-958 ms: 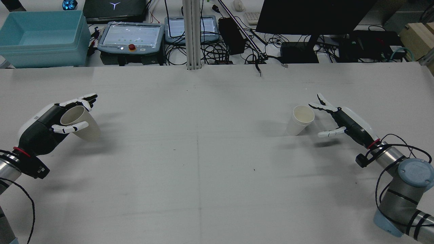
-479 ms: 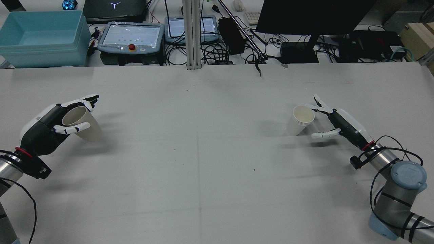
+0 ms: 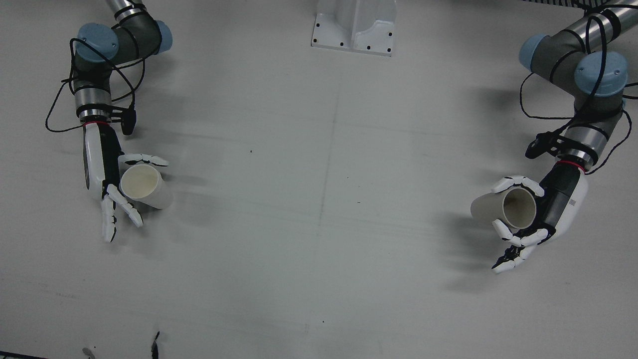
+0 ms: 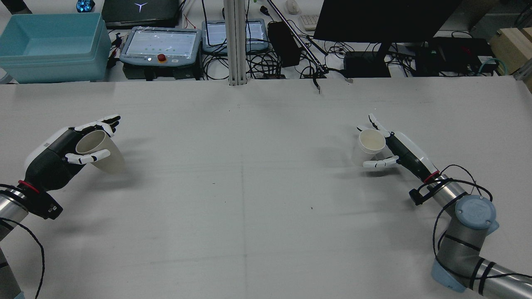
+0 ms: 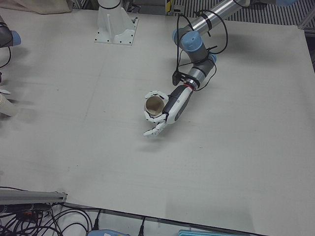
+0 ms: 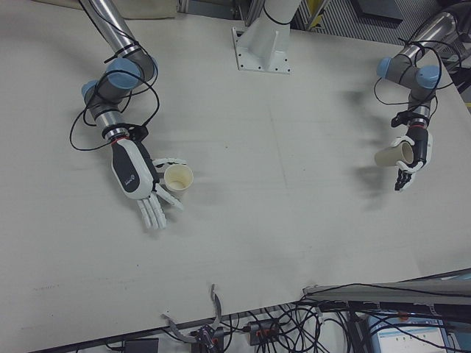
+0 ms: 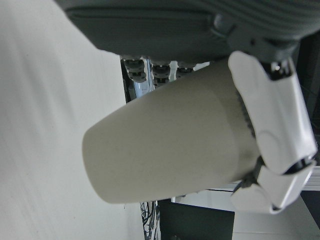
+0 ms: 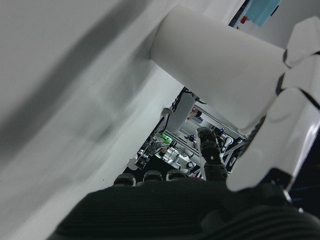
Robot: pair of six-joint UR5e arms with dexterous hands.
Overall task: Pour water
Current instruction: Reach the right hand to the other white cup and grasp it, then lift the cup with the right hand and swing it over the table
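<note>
My left hand (image 4: pixel 52 160) is shut on a white paper cup (image 4: pixel 103 153) and holds it tilted above the table at the left. It also shows in the front view (image 3: pixel 551 212) with its cup (image 3: pixel 501 209), and in the left hand view the cup (image 7: pixel 175 150) fills the frame. A second paper cup (image 4: pixel 369 146) stands on the table at the right. My right hand (image 4: pixel 397 151) is open right against it, with the thumb on one side and the fingers (image 3: pixel 112 214) stretched past the other. The front view shows this cup (image 3: pixel 145 187) beside the hand (image 3: pixel 99 169).
The white table (image 4: pixel 249 187) stretches between the two hands. Behind its far edge stand a blue bin (image 4: pixel 50 45), teach pendants (image 4: pixel 160 43), cables and a monitor (image 4: pixel 382 20). A white pedestal (image 3: pixel 355 25) stands at the robot's side.
My right hand has moved left to the standing cup, and its thumb and fingers now flank it. My left hand with its cup has barely moved.
</note>
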